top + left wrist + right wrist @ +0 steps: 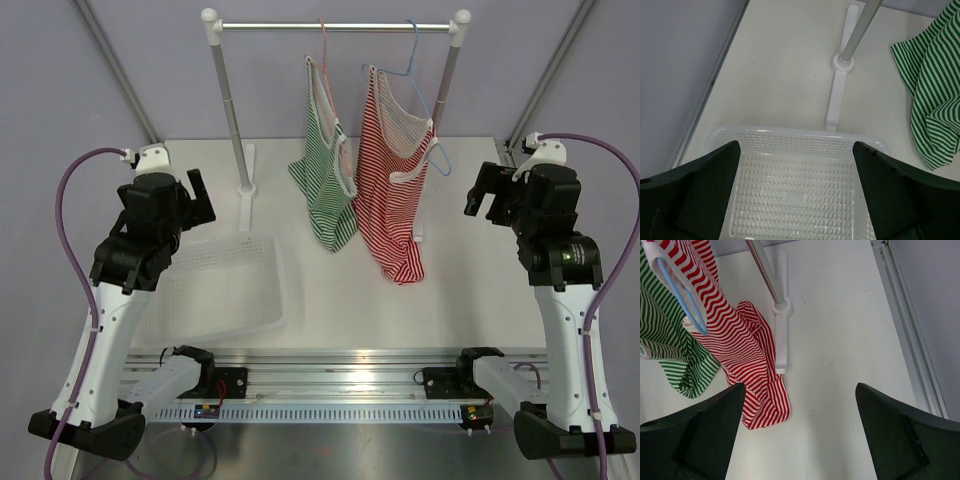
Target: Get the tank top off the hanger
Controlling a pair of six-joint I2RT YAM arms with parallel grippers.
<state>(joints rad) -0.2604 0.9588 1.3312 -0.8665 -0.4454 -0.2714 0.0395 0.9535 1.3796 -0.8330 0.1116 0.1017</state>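
A red-and-white striped tank top (392,190) hangs on a light blue hanger (428,120) from the rack's rail, its hem resting on the table; it shows in the right wrist view (740,350) with the hanger (682,295). A green-and-white striped tank top (328,180) hangs on a pink hanger (323,50) to its left and shows in the left wrist view (935,95). My left gripper (195,195) is open and empty above the white basket. My right gripper (485,195) is open and empty to the right of the red top.
A white perforated basket (225,290) sits at the front left; its rim shows in the left wrist view (790,134). The clothes rack (335,27) stands on two white feet (246,170), with one post's foot (781,315) beside the red top.
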